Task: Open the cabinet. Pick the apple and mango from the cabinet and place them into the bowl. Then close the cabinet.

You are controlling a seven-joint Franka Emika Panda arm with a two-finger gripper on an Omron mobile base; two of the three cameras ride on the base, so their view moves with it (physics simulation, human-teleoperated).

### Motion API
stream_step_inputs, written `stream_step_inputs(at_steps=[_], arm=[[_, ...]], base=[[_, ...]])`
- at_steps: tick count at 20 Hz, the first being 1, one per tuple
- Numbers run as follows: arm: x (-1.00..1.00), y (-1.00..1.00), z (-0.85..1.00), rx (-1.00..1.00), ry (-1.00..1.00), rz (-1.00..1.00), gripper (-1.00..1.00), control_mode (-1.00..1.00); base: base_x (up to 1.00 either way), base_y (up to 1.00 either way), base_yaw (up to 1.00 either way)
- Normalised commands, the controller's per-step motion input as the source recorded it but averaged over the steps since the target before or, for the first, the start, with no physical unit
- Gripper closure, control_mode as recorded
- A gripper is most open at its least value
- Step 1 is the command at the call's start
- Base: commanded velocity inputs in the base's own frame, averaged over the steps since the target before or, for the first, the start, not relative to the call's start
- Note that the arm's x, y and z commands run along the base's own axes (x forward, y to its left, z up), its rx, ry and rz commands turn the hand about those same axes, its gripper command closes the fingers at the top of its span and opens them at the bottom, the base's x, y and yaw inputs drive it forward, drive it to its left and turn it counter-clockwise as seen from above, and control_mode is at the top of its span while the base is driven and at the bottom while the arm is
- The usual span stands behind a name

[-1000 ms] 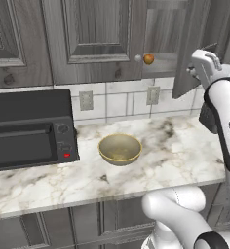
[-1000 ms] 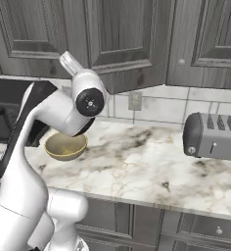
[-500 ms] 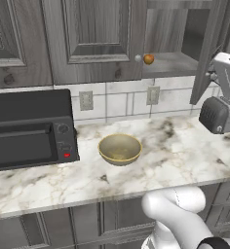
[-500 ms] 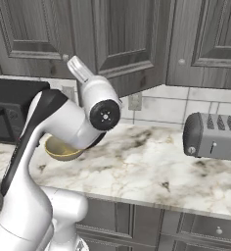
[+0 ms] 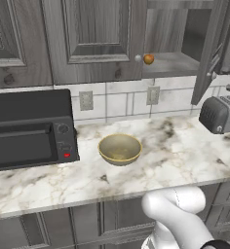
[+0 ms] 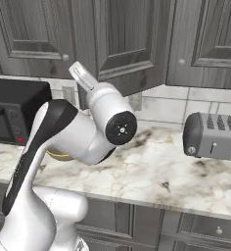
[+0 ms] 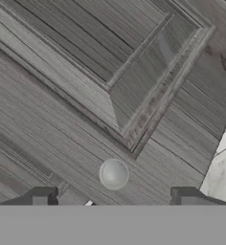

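Cabinet (image 5: 92, 39) right door has swung wider, exposing the apple (image 5: 148, 59). Gripper (image 7: 114, 197) spread wide around its knob (image 7: 113, 173), so picking comes next.

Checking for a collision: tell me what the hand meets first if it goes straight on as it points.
Most likely the cabinet door: the hand faces its raised panel, with the pale knob just above the gap between the fingers. How far off the door is, I cannot tell.

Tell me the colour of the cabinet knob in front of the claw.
Pale grey-white knob, clearest in the hand view.
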Motion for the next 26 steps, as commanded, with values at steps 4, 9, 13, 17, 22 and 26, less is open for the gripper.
stream_step_inputs(at_steps=[4,9,13,17,22,26], arm=[[-0.56,0.04,0.29,0.0,0.09,0.04,-1.0,-1.0],[-0.27,0.39,0.23,-0.04,0.27,0.0,-1.0,-1.0],[0.0,0.78,0.0,-0.08,0.12,-0.04,-1.0,-1.0],[0.01,0.71,0.0,-0.04,0.01,-0.07,-1.0,-1.0],[0.21,0.49,0.0,-0.05,0.0,-0.14,-1.0,-1.0],[0.18,0.28,0.0,-0.09,0.0,-0.19,-1.0,-1.0]], base=[[0.0,0.0,0.0],[0.0,0.0,0.0],[0.0,0.0,0.0],[0.0,0.0,0.0],[0.0,0.0,0.0],[0.0,0.0,0.0]])
